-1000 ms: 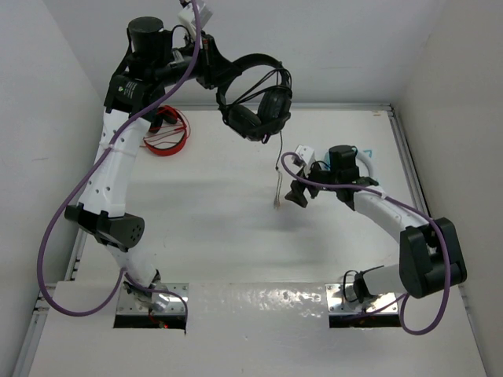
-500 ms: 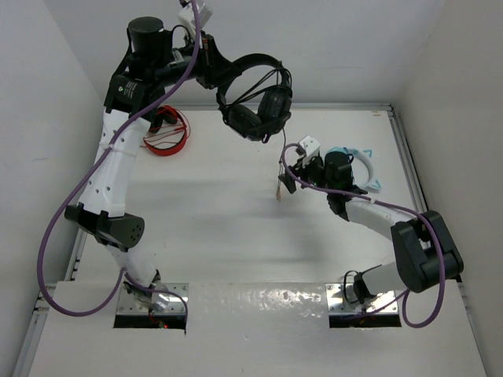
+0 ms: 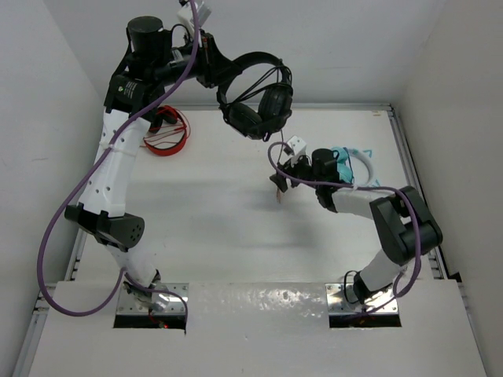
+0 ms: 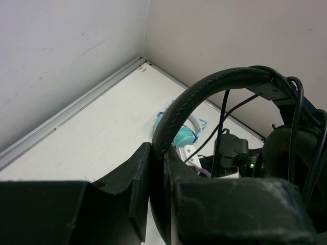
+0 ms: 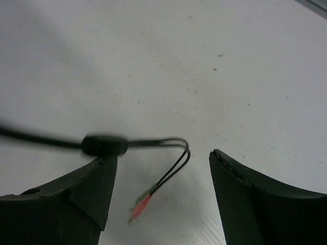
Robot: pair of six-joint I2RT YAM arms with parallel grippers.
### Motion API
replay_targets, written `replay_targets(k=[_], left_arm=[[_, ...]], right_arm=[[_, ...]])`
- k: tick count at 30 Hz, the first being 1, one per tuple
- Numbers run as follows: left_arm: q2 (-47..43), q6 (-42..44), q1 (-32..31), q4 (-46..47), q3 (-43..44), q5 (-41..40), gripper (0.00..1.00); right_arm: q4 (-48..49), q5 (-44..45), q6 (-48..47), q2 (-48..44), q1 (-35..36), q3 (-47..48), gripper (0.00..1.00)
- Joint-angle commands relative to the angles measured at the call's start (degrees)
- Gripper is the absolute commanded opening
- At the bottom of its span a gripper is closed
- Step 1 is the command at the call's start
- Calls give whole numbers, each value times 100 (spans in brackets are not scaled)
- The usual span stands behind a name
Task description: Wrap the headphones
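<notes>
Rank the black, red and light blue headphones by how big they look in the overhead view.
1. Black headphones: clearly the largest, though they are held up nearer the camera, which inflates them.
2 and 3, unranked: red headphones and light blue headphones. They look about alike and both are partly hidden.

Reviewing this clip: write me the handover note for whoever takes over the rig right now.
Left gripper: shut on the headband of the headphones, holding them raised over the far side of the table.
Right gripper: open and low over the table, with the end of the cable and the plugs between its jaws; nothing gripped.
Done: headphones lifted, cable hanging down from the cups.
Left: close on the cable end and wind it around the headphones; the tail looks loose.
</notes>
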Motion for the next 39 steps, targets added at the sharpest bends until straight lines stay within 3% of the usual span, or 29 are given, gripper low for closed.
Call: replay_targets(k=[1, 3, 6, 7, 10, 13, 20, 26, 30, 33, 34, 36, 37, 39], left_arm=[[-201, -244, 64, 375, 158, 35, 0], [-219, -244, 64, 375, 158, 44, 0], [-245, -174, 64, 331, 150, 17, 0], [-245, -139, 64, 305, 150, -70, 0], [-324, 98, 64, 85, 132, -307, 0], [-412, 379, 64, -144, 132, -466, 0], [-412, 626, 82, -460, 150, -563, 0], [-368, 1118, 91, -741, 132, -537, 0], [-403, 1189, 91, -838, 141, -126, 0], [-473, 226, 327, -270, -60, 884, 0], [-500, -205, 432, 420, -418, 1140, 0], [-552, -1838, 766, 1301, -903, 1754, 0], [-561, -2305, 872, 2028, -1131, 1810, 0], [-527, -2907, 1057, 2246, -1301, 1549, 0]], right_arm=[[700, 131, 389, 306, 17, 585, 69], [884, 157, 653, 684, 17, 928, 53], [1323, -17, 1532, 1184, 17, 1350, 8], [1481, 16, 1978, 1256, 17, 1394, 1], [2831, 1042, 2886, 1169, -71, 774, 0], [3214, 1842, 3142, 836, -359, 280, 0], [2609, 2582, 2959, -439, -1459, -819, 0], [1791, 2268, 2624, -905, -2363, -601, 0], [1054, 2004, 2344, -836, -2584, -92, 0], [482, 1661, 2132, -616, -2576, 313, 0], [228, 1538, 2149, -572, -2558, 496, 0], [25, 1589, 2097, -563, -2217, 638, 0], [-72, 1712, 1948, -580, -1894, 717, 0], [-108, 2028, 1622, -546, -1084, 823, 0]])
